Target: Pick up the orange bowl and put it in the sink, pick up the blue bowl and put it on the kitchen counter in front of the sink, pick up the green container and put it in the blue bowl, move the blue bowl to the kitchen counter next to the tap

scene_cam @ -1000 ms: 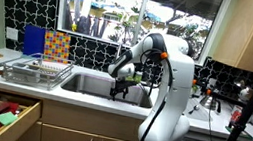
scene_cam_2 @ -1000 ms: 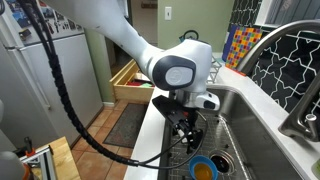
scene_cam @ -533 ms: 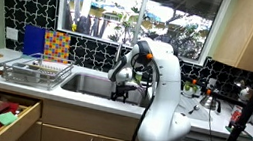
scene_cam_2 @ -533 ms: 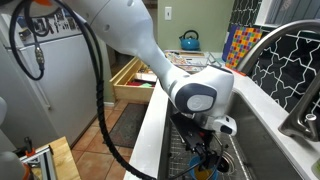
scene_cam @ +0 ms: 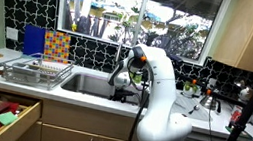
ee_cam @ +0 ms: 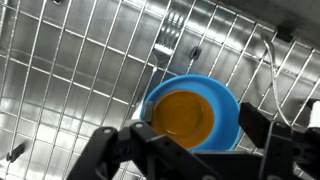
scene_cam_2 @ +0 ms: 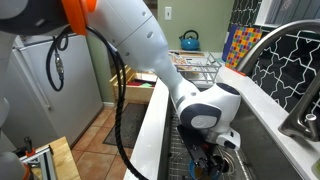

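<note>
**Exterior view, across the kitchen.** The arm [scene_cam: 153, 95] folds forward and down over the sink [scene_cam: 89, 83]. The pincer [scene_cam: 121, 88] sits low at the basin's right end, near the tap [scene_cam: 118, 59]. Its jaw spread is unreadable here, and the bowls are hidden behind the counter [scene_cam: 82, 99] front.

**Exterior view, along the counter.** The wrist is deep in the sink [scene_cam_2: 255, 120], with the pincer [scene_cam_2: 213, 165] pointing straight down, close over the bottom. The tap [scene_cam_2: 285, 60] arches at the right. The wrist masks most of the bowl.

**Wrist view.**
- The blue bowl [ee_cam: 226, 105] rests on the wire grid [ee_cam: 80, 70] on the sink floor.
- The orange bowl [ee_cam: 185, 112] is nested inside the blue one.
- The pincer [ee_cam: 195, 125] jaws are wide, one finger to the left of the stack and one to the right.
- Both fingers are clear of the rim and grip nothing.

**Judgement.**
- The orange bowl is in the sink, so step one looks done. The step in hand is the grasp on the blue bowl.
- The next move calls for a short descent and a close on the blue rim only.
- The orange bowl will likely ride along in the lift unless it is tipped out first.
- The blue bowl then has to clear the near sink wall and be set on the counter in front.
- I cannot make out the green container in any view.
</note>
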Controlling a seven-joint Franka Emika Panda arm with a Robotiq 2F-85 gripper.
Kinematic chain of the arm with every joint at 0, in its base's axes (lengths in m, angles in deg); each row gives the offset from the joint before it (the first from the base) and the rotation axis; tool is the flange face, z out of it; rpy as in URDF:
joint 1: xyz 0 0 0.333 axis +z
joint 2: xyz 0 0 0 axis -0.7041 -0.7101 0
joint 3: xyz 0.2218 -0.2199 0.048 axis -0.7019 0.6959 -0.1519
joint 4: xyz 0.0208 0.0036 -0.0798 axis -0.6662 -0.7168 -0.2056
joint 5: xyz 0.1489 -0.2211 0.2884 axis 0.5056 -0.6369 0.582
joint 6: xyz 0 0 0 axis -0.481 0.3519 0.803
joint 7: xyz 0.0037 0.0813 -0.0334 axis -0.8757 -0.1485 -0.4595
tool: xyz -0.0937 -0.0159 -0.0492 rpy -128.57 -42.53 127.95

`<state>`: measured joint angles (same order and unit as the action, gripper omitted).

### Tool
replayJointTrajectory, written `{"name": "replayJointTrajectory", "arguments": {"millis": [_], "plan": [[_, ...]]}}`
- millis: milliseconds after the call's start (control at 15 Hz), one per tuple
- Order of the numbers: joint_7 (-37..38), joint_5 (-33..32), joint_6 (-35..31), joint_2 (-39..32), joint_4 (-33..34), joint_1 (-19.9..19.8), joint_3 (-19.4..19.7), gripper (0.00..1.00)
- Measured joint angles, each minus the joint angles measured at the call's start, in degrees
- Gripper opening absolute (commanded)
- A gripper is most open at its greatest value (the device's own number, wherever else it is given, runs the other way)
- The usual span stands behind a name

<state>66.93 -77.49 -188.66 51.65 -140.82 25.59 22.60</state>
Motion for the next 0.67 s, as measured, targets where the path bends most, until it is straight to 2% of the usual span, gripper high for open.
{"name": "replayJointTrajectory", "arguments": {"millis": [200, 467, 533, 667], "plan": [[-0.3, 1.6, -1.4, -2.1, 1.3, -1.0, -1.0, 0.38], [-0.3, 1.8, -1.8, -4.2, 2.8, -1.6, -1.6, 0.27], [-0.3, 1.9, -1.8, -4.5, 3.2, -1.8, -1.8, 0.32], [-0.4, 2.5, -2.0, -5.0, 3.8, -2.2, -2.2, 0.34]]}}
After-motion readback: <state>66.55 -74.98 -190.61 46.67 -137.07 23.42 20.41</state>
